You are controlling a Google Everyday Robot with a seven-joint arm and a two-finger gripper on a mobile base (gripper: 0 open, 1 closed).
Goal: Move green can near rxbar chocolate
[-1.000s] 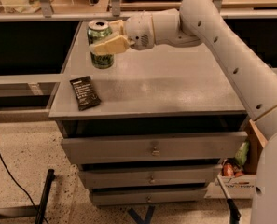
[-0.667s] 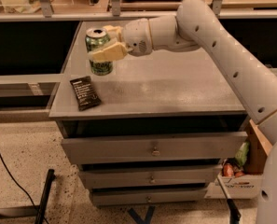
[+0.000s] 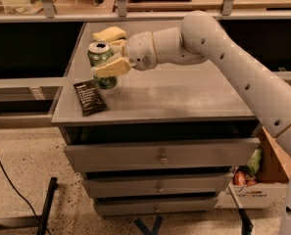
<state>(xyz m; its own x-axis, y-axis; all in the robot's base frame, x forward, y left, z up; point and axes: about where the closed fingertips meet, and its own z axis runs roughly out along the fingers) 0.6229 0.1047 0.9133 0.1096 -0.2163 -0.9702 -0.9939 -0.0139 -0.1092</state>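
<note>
The green can [image 3: 100, 64] stands upright near the left side of the grey cabinet top [image 3: 184, 92], its silver top showing. My gripper [image 3: 110, 58] reaches in from the right and is opening around the can, one pale finger [image 3: 110, 67] across its front. The rxbar chocolate [image 3: 89, 97], a flat black wrapper with white text, lies on the cabinet top just in front and left of the can, close to the front left corner.
A pale yellow sponge [image 3: 109, 34] lies behind the can at the back of the top. The cabinet has drawers [image 3: 159, 155] below. A cardboard box [image 3: 262, 180] with items stands on the floor at right. A shelf rail [image 3: 135, 14] runs behind.
My gripper has lowered the can toward the cabinet top. The sponge behind it now shows.
</note>
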